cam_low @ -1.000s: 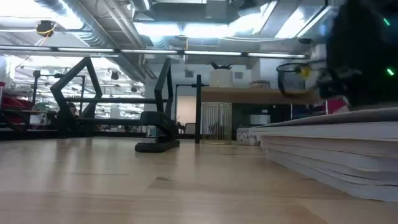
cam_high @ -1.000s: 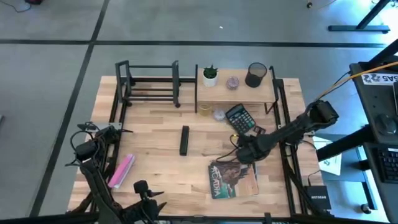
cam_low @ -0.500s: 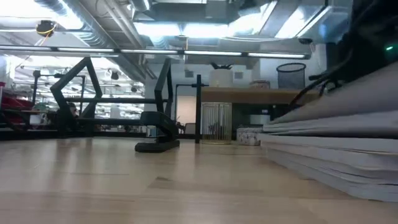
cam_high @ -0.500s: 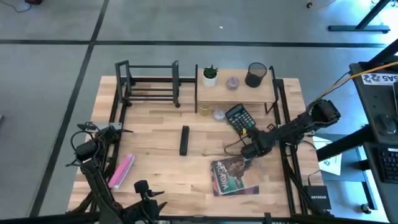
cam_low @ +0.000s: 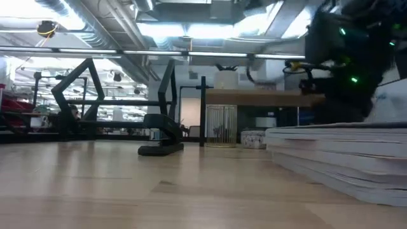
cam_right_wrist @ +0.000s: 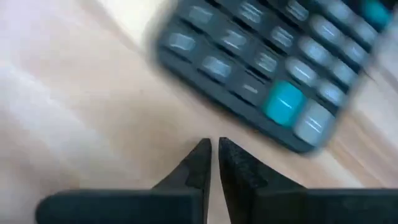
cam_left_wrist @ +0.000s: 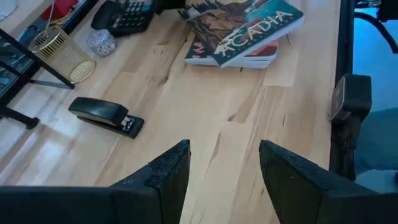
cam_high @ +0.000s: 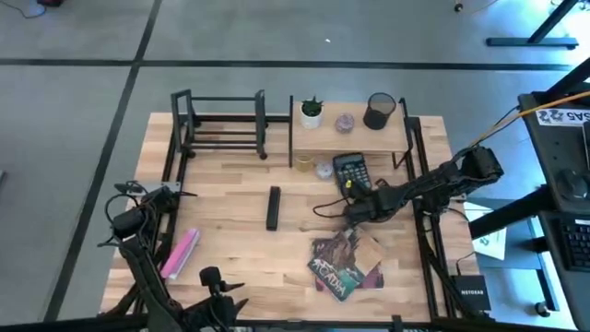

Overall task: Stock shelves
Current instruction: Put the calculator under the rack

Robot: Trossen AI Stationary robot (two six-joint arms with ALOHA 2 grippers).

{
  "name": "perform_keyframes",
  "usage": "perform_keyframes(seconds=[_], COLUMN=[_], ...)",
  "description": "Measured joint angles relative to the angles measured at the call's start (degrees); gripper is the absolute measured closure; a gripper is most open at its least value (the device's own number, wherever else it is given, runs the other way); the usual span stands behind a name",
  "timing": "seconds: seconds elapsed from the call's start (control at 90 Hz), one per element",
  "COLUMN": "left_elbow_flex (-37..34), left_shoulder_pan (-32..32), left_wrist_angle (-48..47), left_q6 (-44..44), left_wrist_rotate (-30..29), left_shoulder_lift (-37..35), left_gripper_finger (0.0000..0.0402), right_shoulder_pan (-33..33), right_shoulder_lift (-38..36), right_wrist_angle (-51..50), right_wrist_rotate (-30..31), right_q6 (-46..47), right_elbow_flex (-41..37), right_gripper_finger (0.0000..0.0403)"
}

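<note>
My right gripper (cam_right_wrist: 212, 155) is clenched on nothing, just above the table (cam_high: 230, 231) beside the calculator (cam_high: 350, 172). My left gripper (cam_left_wrist: 221, 171) waits released at the near left. The wooden shelf (cam_high: 350, 136) and black rack (cam_high: 221, 124) stand along the far edge.

Right arm: stretched from the table's right edge toward its middle, low over the tabletop.
Right gripper (cam_right_wrist: 212, 155): fingers nearly together, tips almost touching, nothing between them.
Left arm: folded at the near-left corner.
Left gripper (cam_left_wrist: 224, 165): fingers spread apart, nothing held.
</note>
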Motion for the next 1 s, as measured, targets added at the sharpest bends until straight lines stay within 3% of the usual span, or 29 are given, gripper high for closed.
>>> perform_keyframes(seconds=[0.133, 0.244, 0.522, 0.678, 0.811, 1.0], left_elbow_flex=[0.0, 0.0, 0.0, 0.0, 0.0, 0.0], left_shoulder_pan=[0.02, 0.02, 0.02, 0.02, 0.02, 0.11], left_wrist_angle=[-0.02, 0.0, 0.02, 0.07, 0.05, 0.01], left_q6=[0.0, 0.0, -0.15, -0.17, -0.17, -0.17], left_wrist_rotate=[-0.01, -0.03, -0.03, -0.03, -0.03, -0.74], left_shoulder_lift=[0.0, 0.02, 0.02, 0.02, 0.02, 0.02], left_gripper_finger=[0.0227, 0.0227, 0.0227, 0.0227, 0.0227, 0.0227], right_shoulder_pan=[0.02, 0.02, -0.38, -2.25, -4.92, -5.62], right_shoulder_lift=[0.0, 0.0, -2.83, -3.88, -3.89, -3.96], right_wrist_angle=[-1.13, -10.63, -28.57, -22.14, -11.89, -5.3], right_wrist_rotate=[-1.73, -1.7, 4.01, 4.02, 4.02, 4.95], right_q6=[-3.78, -4.03, 4.13, 6.41, 2.41, -1.16], right_elbow_flex=[2.24, 4.71, 2.6, -3.54, -7.74, -8.47], right_gripper_finger=[0.0386, 0.0386, 0.0386, 0.0386, 0.0386, 0.0386])
